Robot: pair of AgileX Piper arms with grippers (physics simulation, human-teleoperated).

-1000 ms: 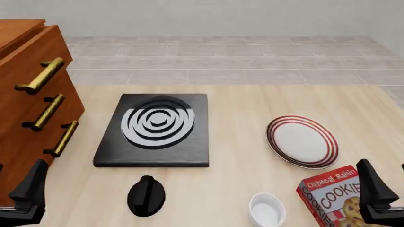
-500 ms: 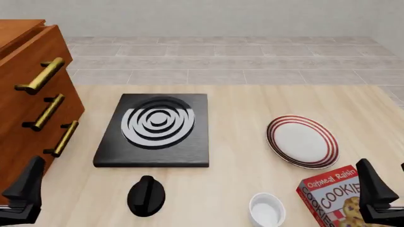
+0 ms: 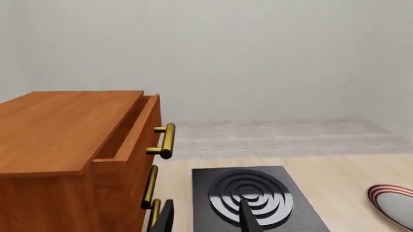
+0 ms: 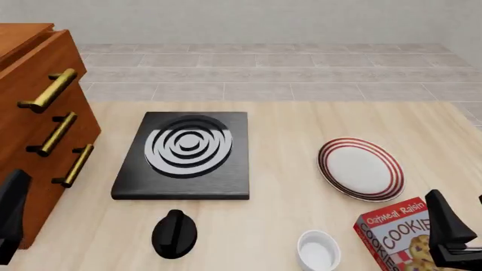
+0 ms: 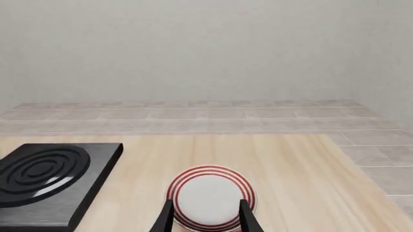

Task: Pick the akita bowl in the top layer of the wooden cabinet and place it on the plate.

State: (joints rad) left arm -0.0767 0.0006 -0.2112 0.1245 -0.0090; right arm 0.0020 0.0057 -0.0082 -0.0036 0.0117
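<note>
One wooden cabinet [image 4: 38, 130] with three brass handles stands at the frame's left, its top layer [image 3: 132, 140] slightly ajar; the akita bowl is unseen, perhaps inside. One plate [image 4: 360, 169] lies right of one stove [image 4: 184, 155]. The left tool [image 3: 203, 220], prongs apart, has slid leftward since earlier; the right tool [image 5: 203, 217] gapes too. One box [image 4: 399, 237] reads "Oatmeal Raisin COOKIE".
</note>
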